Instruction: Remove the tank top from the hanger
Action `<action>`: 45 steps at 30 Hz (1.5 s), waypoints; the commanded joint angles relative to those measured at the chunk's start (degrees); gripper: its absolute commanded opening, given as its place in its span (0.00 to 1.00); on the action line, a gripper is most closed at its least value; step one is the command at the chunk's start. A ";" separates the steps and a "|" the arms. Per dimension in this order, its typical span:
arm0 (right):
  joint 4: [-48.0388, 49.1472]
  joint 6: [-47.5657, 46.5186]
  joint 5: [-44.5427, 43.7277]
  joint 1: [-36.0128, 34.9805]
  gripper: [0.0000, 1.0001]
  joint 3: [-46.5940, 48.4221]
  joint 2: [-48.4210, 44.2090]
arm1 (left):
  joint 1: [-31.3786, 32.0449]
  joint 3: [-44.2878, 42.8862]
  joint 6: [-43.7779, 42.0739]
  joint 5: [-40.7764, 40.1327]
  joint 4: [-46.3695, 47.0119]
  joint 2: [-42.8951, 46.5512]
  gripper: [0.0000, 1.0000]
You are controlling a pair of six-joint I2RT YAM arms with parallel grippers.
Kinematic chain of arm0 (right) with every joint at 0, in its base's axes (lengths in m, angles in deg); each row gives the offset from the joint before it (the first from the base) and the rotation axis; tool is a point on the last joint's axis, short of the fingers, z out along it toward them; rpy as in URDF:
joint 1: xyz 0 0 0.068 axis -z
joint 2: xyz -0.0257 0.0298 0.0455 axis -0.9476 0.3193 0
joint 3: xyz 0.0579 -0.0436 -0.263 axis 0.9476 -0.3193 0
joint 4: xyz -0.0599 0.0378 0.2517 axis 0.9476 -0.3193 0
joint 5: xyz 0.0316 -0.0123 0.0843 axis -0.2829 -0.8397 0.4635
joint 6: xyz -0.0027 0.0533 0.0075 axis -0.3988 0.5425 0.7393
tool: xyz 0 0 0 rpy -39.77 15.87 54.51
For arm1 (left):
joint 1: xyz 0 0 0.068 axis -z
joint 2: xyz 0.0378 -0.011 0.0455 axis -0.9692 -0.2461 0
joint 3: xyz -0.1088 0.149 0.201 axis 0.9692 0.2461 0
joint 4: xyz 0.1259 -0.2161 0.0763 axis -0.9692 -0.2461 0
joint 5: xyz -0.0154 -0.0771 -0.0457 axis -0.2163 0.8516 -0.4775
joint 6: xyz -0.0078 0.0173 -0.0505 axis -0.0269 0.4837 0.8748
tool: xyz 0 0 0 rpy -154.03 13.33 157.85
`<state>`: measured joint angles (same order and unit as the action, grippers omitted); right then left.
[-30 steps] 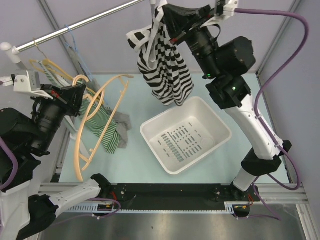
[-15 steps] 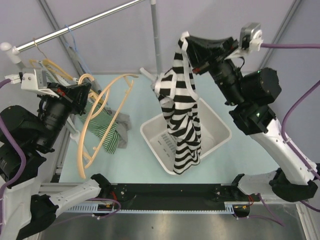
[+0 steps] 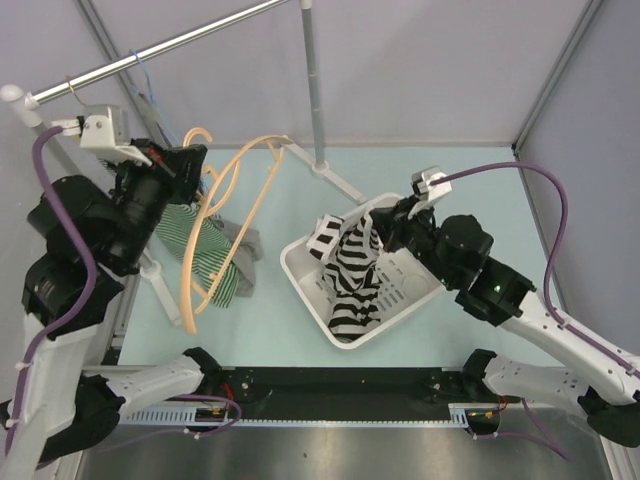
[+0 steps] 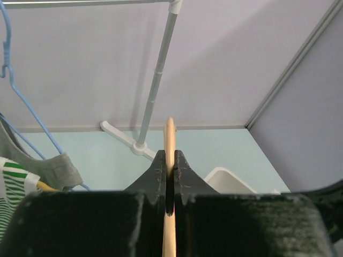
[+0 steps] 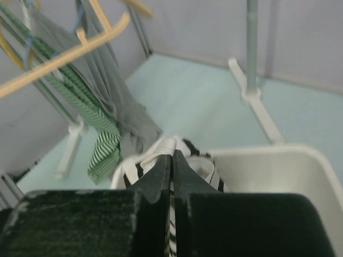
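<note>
The black-and-white striped tank top (image 3: pixel 352 278) is bunched inside the white basket (image 3: pixel 420 290), its upper part at the back left wall. My right gripper (image 3: pixel 380 232) is shut on its upper edge; the white trim (image 5: pixel 161 147) shows at the tips of my right gripper (image 5: pixel 172 155) in the right wrist view. My left gripper (image 3: pixel 192 168) is shut on the bare tan wooden hanger (image 3: pixel 228 222), held up at the left. In the left wrist view the hanger bar (image 4: pixel 170 139) runs straight between the closed tips of my left gripper (image 4: pixel 169 158).
A green-striped and a grey garment (image 3: pixel 215 250) hang on the rack at the left, with a blue wire hanger (image 4: pixel 10 80) beside them. A metal rail (image 3: pixel 160 48) and an upright pole (image 3: pixel 312 80) on a white foot stand behind. The basket wall (image 5: pixel 278 171) fills the right wrist view's right.
My right gripper has come down from high above the table and lowered the striped tank top into the basket. My left gripper has moved the bare hanger to the right.
</note>
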<state>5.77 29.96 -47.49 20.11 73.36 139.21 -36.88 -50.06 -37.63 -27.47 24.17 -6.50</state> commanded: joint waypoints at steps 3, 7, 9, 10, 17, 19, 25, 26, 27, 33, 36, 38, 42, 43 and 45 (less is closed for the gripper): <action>-20.98 8.21 -9.06 -4.19 0.19 -0.84 -0.83 | -0.02 -2.69 3.78 -5.73 5.28 -5.79 0.00; -30.41 8.75 -12.40 -7.17 0.51 4.95 2.24 | -0.03 -3.83 4.48 -8.01 5.90 -9.66 0.00; -34.80 7.43 -15.74 -9.97 0.68 11.10 5.22 | -0.03 -3.75 5.00 -8.98 6.60 -10.37 0.00; -36.03 6.73 -18.10 -10.95 0.78 13.56 6.37 | -0.11 -3.83 5.27 -9.42 6.78 -10.98 0.00; -31.33 -2.94 -16.74 -22.03 0.92 28.16 15.16 | 0.06 -3.92 7.29 -16.27 6.43 -13.18 0.00; -28.59 -4.43 -13.92 -25.80 0.92 31.24 17.97 | -0.02 -3.92 7.29 -18.21 6.25 -13.53 0.00; -23.13 -9.87 -17.40 -36.07 0.94 40.38 27.63 | 0.24 -4.27 6.68 -22.94 6.08 -15.55 0.00; -21.91 -10.32 -18.73 -37.05 0.95 41.26 28.78 | 0.24 -4.36 6.33 -23.57 6.16 -15.90 0.00; -21.46 -11.72 -19.96 -37.67 0.95 42.05 29.84 | 0.33 -4.80 5.98 -23.92 6.08 -16.69 0.00; -22.69 -15.86 -27.26 -39.26 0.98 49.61 39.16 | 1.82 -7.26 4.31 -28.40 3.79 -19.42 0.00; -20.76 -17.88 -32.61 -39.17 0.95 50.15 41.54 | 2.52 -7.00 4.22 -29.46 3.44 -18.99 0.00; -18.13 -19.81 -36.75 -39.17 0.89 49.10 42.33 | 3.05 -6.91 4.39 -30.25 3.44 -18.55 0.00; -13.90 -21.75 -39.48 -39.00 0.79 46.46 42.16 | 3.40 -6.73 4.39 -30.60 3.09 -18.19 0.00; -12.42 -22.01 -39.74 -39.00 0.77 45.93 41.98 | 3.40 -6.73 4.57 -30.60 2.74 -18.19 0.00; -10.05 -22.89 -40.88 -38.82 0.71 44.09 41.54 | 3.49 -6.30 4.83 -30.43 2.56 -17.93 0.00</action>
<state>-11.85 10.66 -82.90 -19.08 119.31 182.19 -33.91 -54.72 -32.45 -56.27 26.51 -26.14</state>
